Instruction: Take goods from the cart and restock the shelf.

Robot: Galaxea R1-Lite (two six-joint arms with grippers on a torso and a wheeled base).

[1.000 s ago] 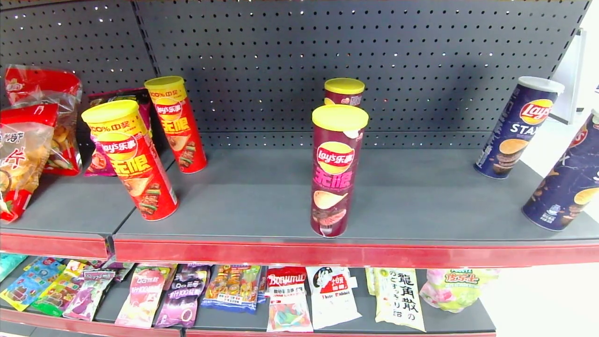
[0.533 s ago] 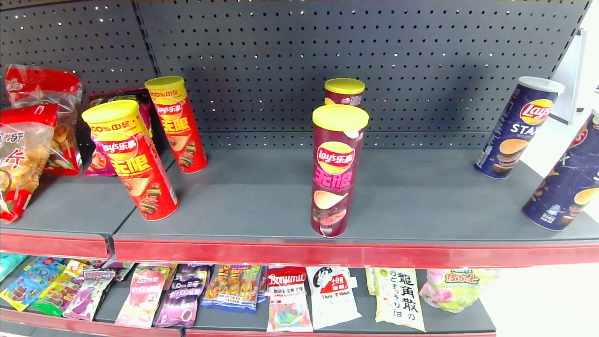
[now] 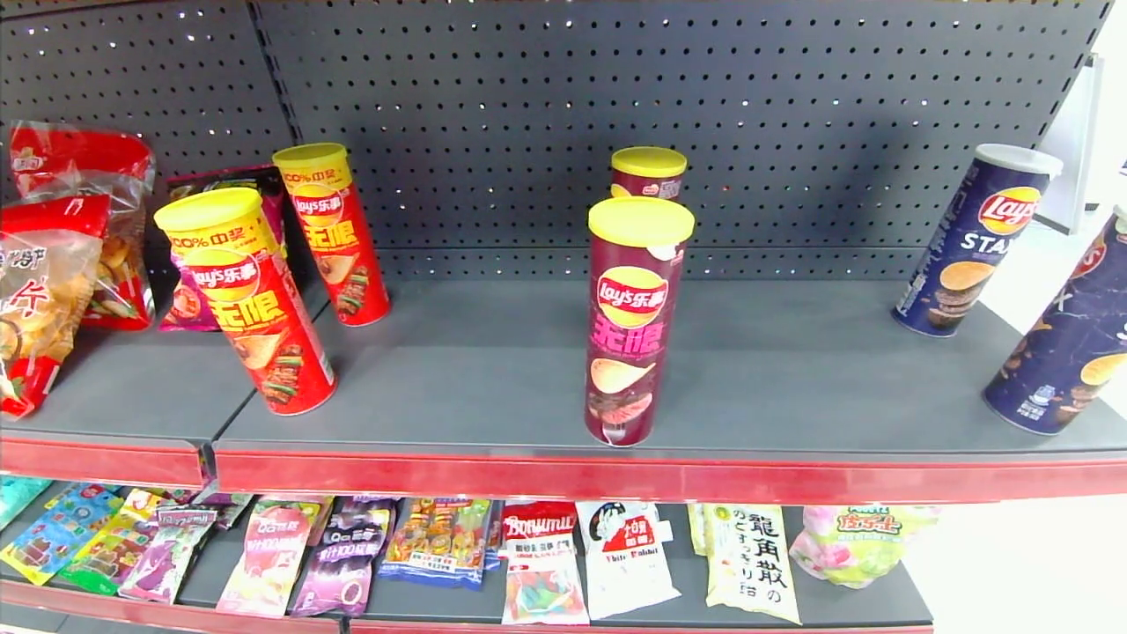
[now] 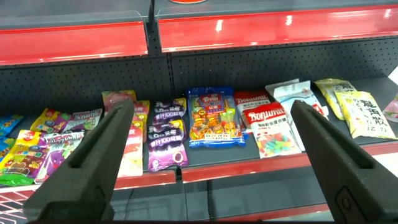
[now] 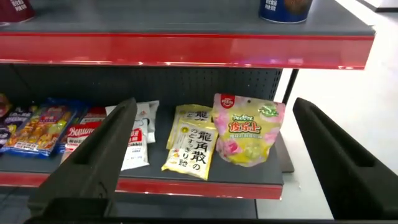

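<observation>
Head view looks onto the upper shelf (image 3: 493, 370), where six chip cans stand upright: two red cans (image 3: 255, 308) towards the left, two maroon cans (image 3: 629, 321) one behind the other in the middle, and two blue cans (image 3: 973, 242) at the right end, with snack bags (image 3: 53, 264) beyond the red ones on the neighbouring section. Wide bare stretches lie between these groups, so the restocking looks only partly done, with room for many more goods. Left wrist view has the left gripper (image 4: 211, 107) low, facing the lower shelf (image 4: 249, 169) of flat sweet packets (image 4: 211, 118), its jaws spread wide with nothing between them. Right wrist view has the right gripper (image 5: 214, 102) likewise before the right end of that lower shelf, jaws released and empty, facing a green-and-pink bag (image 5: 249, 134). With neither arm carrying anything, the step in hand appears to be a trip to the cart for the next item, and most of the filling is probably yet to do
</observation>
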